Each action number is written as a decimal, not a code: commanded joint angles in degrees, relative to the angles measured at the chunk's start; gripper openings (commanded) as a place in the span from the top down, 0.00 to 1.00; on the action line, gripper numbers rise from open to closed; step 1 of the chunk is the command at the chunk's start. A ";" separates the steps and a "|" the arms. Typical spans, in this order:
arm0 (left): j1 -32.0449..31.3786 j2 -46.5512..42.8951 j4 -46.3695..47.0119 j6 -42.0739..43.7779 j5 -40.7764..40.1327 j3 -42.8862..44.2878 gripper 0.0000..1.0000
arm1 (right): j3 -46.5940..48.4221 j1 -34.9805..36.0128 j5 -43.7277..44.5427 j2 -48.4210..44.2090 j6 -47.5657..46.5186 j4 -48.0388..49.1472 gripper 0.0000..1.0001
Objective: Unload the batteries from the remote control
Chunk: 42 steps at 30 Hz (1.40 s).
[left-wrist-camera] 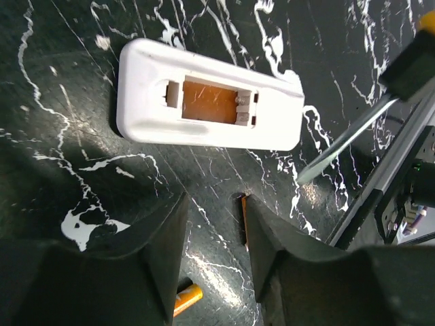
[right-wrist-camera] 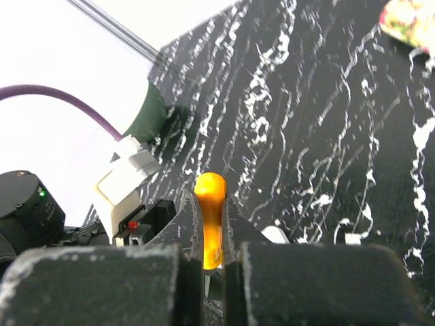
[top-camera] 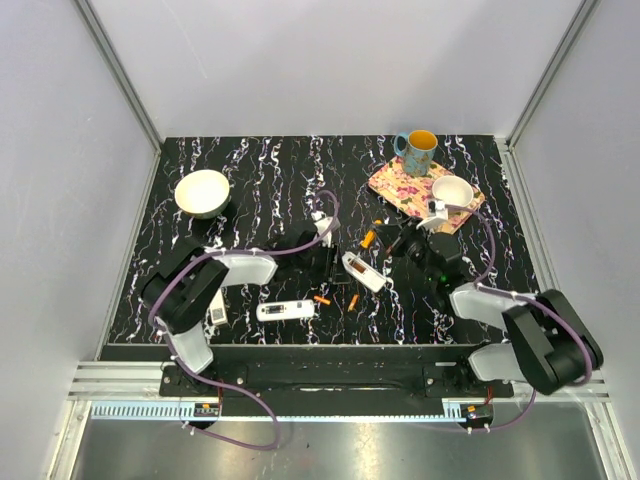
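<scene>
A white remote (top-camera: 365,272) lies face down at the table's middle with its battery bay open. In the left wrist view the remote (left-wrist-camera: 204,102) shows orange inside the bay. My left gripper (top-camera: 335,265) is open and empty just short of it. Its jaws (left-wrist-camera: 214,238) straddle bare table. One orange battery (left-wrist-camera: 244,217) lies against the right finger and another orange battery (left-wrist-camera: 187,299) by the left finger. Both loose batteries show in the top view (top-camera: 322,299) (top-camera: 353,301). My right gripper (top-camera: 388,241) is shut on an orange-handled tool (right-wrist-camera: 210,217), whose thin metal shaft (left-wrist-camera: 340,142) points down beside the remote.
A second white remote (top-camera: 285,311) and a small white piece (top-camera: 217,314) lie near the front edge. A cream bowl (top-camera: 202,192) stands at the back left. A flowered tray (top-camera: 400,185) holds a white cup (top-camera: 452,192), with a blue mug (top-camera: 417,152) behind.
</scene>
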 commanded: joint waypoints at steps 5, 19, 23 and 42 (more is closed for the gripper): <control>0.50 -13.49 -1.81 2.00 -5.74 -4.52 0.46 | 3.17 0.32 5.83 -17.37 -7.15 -13.65 1.00; 0.68 -33.71 -18.15 9.55 -20.24 -10.77 0.19 | 4.76 0.23 7.78 -27.94 -14.72 -25.70 1.00; -1.68 -36.53 -24.90 12.71 -24.98 -10.15 0.17 | 5.37 0.31 5.49 -25.13 -14.63 -25.09 1.00; -18.22 -18.44 -42.33 16.15 -40.90 0.40 0.10 | 5.02 0.32 3.20 -23.54 -15.07 -24.91 1.00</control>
